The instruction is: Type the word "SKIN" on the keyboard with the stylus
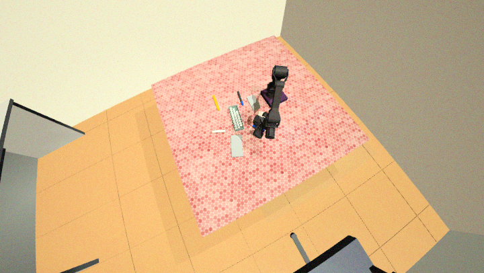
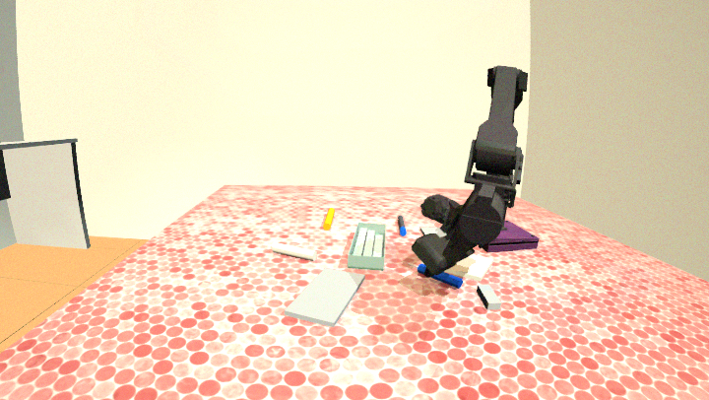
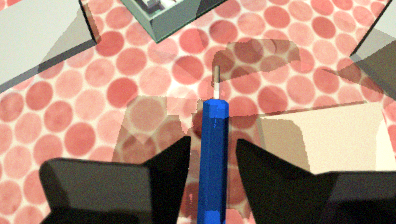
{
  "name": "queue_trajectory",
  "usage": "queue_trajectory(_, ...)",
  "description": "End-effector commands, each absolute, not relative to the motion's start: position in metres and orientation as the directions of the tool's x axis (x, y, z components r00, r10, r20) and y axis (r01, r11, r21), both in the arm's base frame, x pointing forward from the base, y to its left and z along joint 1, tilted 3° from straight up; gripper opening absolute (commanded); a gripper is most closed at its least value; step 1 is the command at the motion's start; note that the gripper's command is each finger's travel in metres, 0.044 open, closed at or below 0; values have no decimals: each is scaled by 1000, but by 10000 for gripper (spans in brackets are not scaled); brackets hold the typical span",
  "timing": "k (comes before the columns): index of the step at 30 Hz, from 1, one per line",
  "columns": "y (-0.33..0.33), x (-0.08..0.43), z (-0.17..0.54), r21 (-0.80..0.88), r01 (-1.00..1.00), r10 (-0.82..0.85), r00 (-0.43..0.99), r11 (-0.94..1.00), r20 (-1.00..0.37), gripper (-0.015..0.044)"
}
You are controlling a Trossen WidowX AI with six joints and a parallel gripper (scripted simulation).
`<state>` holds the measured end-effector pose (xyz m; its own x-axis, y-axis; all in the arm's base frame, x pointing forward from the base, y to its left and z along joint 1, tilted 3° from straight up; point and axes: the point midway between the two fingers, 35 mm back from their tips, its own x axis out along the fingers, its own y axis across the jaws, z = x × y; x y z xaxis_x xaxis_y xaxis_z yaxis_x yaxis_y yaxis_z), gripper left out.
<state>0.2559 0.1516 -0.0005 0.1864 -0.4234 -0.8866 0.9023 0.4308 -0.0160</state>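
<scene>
The blue stylus (image 1: 254,126) (image 2: 449,279) (image 3: 213,175) lies on the pink dotted desk, its thin metal tip pointing up the wrist view. My gripper (image 2: 437,272) (image 3: 213,143) is partly open and low over it, one finger on each side. In the wrist view a gap shows between the stylus and each finger. The green-framed keyboard (image 1: 236,118) (image 2: 366,263) (image 3: 158,33) lies beyond the tip. In the wrist view only its near corner shows, and its letters cannot be read there.
A grey slab (image 1: 236,147) (image 2: 325,297) (image 3: 35,40) lies near the keyboard, another (image 1: 251,101) (image 3: 384,55) on the other side. A cream pad (image 2: 481,266) (image 3: 345,140) lies beside the stylus. A dark pen (image 1: 239,97) (image 2: 401,224), yellow stick (image 1: 216,102) (image 2: 329,218) and white stick (image 1: 218,131) (image 2: 292,252) surround the keyboard.
</scene>
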Motion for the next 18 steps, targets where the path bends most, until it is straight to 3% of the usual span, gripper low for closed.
queue_trajectory(1, 152, 256, -1, -16, 902, -423, 186, 431, -887, 124)
queue_trajectory(5, 152, 256, -1, -16, 902, -423, 186, 431, -887, 19)
queue_trajectory(18, 152, 257, 11, -16, 902, -424, 186, 431, -886, 0)
